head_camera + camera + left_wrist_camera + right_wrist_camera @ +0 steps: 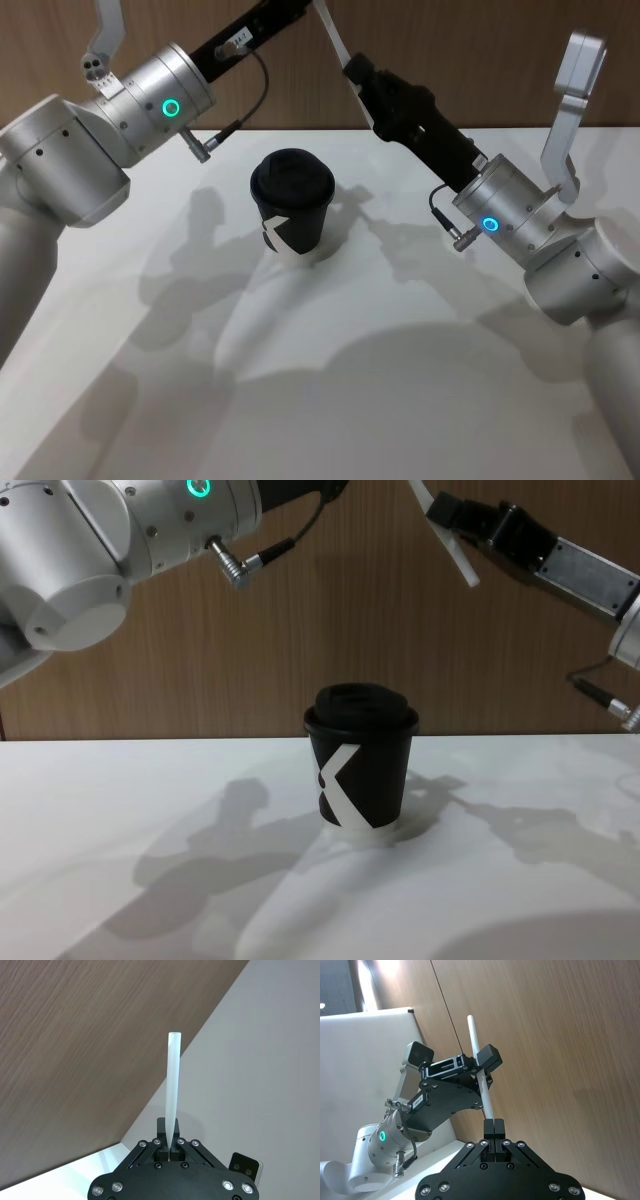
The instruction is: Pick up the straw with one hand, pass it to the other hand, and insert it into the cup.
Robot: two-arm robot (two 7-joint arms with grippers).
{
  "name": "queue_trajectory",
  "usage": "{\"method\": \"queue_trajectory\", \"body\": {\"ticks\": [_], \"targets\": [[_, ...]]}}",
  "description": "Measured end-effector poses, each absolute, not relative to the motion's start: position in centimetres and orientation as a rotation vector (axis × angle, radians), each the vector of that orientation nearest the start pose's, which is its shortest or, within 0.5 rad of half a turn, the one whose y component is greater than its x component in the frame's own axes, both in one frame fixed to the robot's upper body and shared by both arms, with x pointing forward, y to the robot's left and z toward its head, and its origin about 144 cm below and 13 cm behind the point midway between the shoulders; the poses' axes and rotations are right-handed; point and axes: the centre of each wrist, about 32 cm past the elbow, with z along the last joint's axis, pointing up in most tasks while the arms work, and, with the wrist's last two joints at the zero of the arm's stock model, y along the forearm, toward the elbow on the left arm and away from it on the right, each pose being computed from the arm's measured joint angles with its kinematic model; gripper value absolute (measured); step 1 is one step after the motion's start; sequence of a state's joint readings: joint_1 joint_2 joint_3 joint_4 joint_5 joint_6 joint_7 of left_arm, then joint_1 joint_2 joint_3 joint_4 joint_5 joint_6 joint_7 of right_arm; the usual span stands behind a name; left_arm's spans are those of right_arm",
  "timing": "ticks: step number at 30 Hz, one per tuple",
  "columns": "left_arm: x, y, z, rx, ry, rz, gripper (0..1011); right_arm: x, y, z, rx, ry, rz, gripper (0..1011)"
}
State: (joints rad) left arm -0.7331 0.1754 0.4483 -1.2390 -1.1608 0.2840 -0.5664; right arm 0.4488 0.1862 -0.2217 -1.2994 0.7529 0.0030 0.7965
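Left claw (170, 1136) and right claw (494, 1129) both clamp the straw (488, 1100), cup (292, 200) well below them. Left should release fully before right swings it down.

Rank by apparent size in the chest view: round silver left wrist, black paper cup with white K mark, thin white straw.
1. round silver left wrist, nearest the camera
2. black paper cup
3. thin white straw, pinched in the right gripper, upper right
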Motion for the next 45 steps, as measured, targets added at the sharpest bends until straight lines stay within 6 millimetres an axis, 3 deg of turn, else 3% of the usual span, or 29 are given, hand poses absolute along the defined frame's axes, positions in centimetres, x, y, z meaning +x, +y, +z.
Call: {"method": "queue_trajectory", "body": {"ticks": [4,10,20,36,45], "targets": [[61.6,16.4,131.4,-0.539,0.442,0.409,16,57.7,-23.0,122.3,0.501,0.106,-0.566,48],[61.5,16.4,131.4,-0.536,0.438,0.413,16,57.7,-23.0,122.3,0.501,0.106,-0.566,187],[61.0,16.5,131.5,-0.519,0.395,0.452,16,57.7,-23.0,122.3,0.502,0.106,-0.566,540],[59.8,18.0,131.4,-0.468,0.288,0.55,17,57.3,-23.1,122.1,0.501,0.101,-0.56,990],[58.9,18.6,131.3,-0.442,0.243,0.574,17,56.7,-23.1,121.8,0.502,0.104,-0.55,1001]]}}
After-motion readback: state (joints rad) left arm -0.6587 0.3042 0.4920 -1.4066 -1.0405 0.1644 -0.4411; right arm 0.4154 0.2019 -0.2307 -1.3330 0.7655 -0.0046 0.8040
